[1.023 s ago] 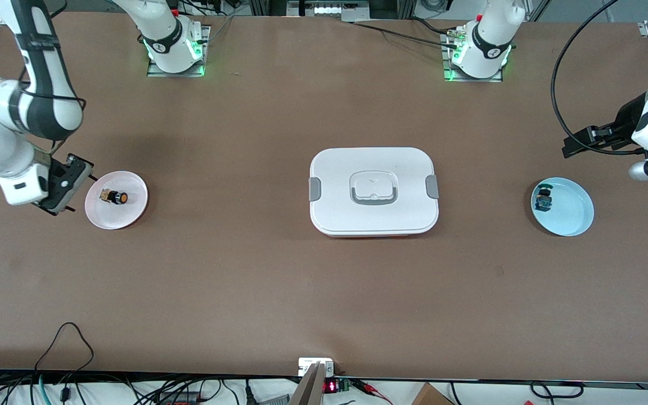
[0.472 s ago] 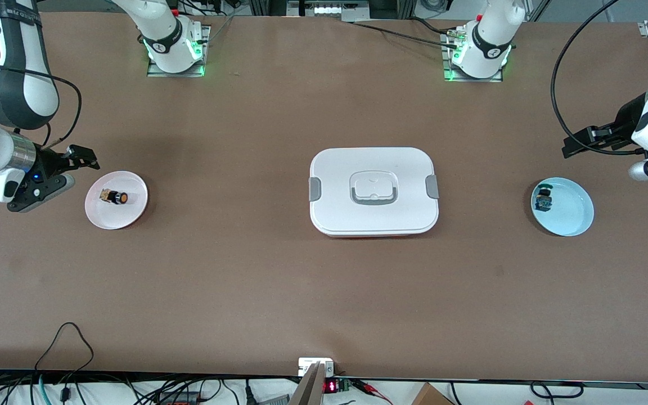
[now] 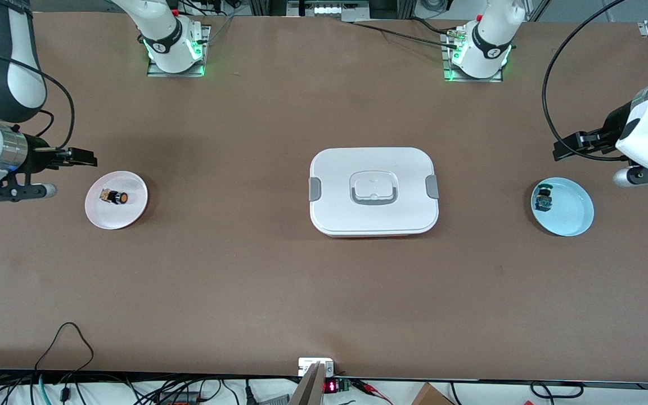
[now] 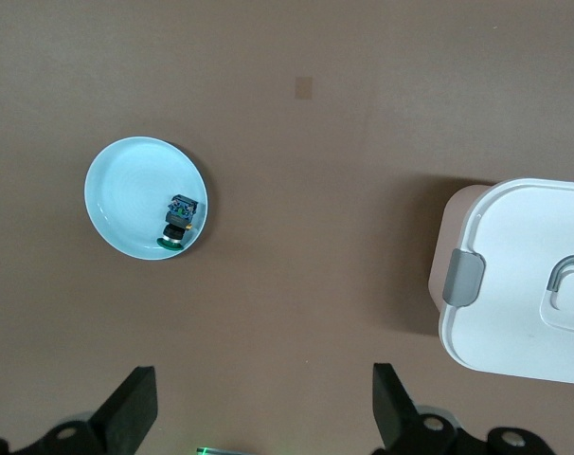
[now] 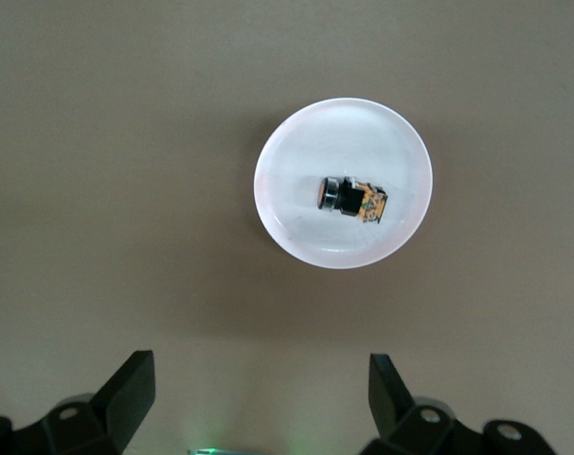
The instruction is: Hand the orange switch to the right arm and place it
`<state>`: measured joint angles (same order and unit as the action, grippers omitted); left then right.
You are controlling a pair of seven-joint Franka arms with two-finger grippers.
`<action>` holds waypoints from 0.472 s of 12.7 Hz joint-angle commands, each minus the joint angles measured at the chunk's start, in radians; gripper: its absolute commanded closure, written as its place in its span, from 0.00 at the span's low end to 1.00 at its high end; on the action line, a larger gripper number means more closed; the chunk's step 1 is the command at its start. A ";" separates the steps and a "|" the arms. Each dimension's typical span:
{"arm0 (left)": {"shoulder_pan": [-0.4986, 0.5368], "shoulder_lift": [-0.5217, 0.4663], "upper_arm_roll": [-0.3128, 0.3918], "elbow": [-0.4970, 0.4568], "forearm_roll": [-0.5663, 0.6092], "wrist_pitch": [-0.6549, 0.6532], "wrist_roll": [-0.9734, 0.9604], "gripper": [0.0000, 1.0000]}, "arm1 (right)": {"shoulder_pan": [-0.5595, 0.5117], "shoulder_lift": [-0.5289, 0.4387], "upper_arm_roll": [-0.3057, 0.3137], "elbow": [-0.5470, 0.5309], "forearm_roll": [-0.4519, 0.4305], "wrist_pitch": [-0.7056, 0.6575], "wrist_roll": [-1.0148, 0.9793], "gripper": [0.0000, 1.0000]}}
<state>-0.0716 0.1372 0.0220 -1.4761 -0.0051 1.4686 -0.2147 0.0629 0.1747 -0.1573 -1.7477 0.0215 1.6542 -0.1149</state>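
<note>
Since a second ago the right arm's tool (image 3: 79, 157) has swung up from beside the pink plate (image 3: 133, 209) and turned level, while the left arm's tool (image 3: 568, 147) has barely moved. Both are empty, with fingers spread wide, as each wrist view shows: the right tool (image 5: 254, 393) has its two fingers well apart, and so does the left tool (image 4: 265, 403).

The right tool hangs over bare tabletop (image 3: 324, 292) just beside the pink plate, toward the right arm's end. The orange switch (image 3: 115, 197) lies on its side in the middle of that plate, orange cap pointing toward the tabletop's middle, touched by nothing; the right wrist view shows it too (image 5: 352, 198).

A white lidded container (image 3: 374, 191) with grey clips sits at the middle of the tabletop. Toward the left arm's end stands a light blue plate (image 3: 574, 216) with a small blue-and-green switch (image 3: 543, 199) at its rim. The left tool hangs over the tabletop near that plate.
</note>
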 commanded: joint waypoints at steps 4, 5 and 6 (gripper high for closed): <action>-0.007 0.012 0.003 0.069 0.001 -0.017 0.004 0.00 | -0.006 -0.009 -0.007 0.258 -0.022 -0.142 0.058 0.00; -0.005 0.012 0.003 0.068 0.001 -0.017 0.004 0.00 | -0.005 -0.009 -0.007 0.301 -0.018 -0.133 0.066 0.00; -0.005 0.012 0.003 0.068 0.001 -0.017 0.004 0.00 | -0.015 -0.011 -0.010 0.344 0.003 -0.155 0.064 0.00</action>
<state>-0.0721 0.1373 0.0220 -1.4349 -0.0051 1.4686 -0.2146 0.0587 0.1571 -0.1675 -1.4995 0.0110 1.5451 -0.0712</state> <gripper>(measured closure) 0.000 0.000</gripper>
